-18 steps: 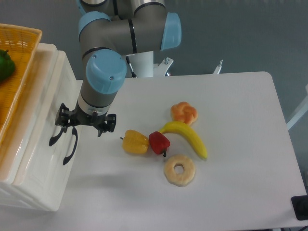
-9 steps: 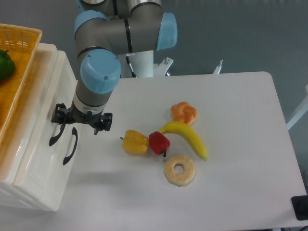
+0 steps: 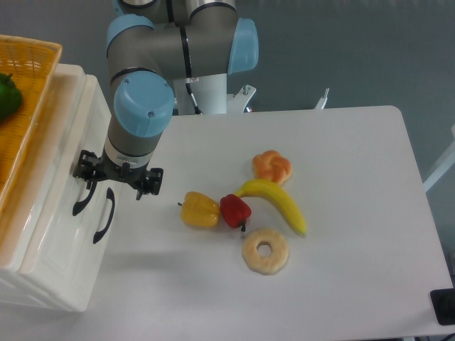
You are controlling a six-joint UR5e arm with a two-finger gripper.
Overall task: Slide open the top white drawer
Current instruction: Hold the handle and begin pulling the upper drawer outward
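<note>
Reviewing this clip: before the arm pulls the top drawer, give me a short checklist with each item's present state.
1. Gripper is at the cabinet front, by the handles: ok.
2. Gripper is lined up on the top white drawer's handle, not the lower drawer's handle: cannot tell.
3. Fingers closed on a handle: not yet, they are open.
4. Top white drawer is shut, ready to pull: ok.
5. Pull path over the table is free; the yellow pepper lies below it: ok.
</note>
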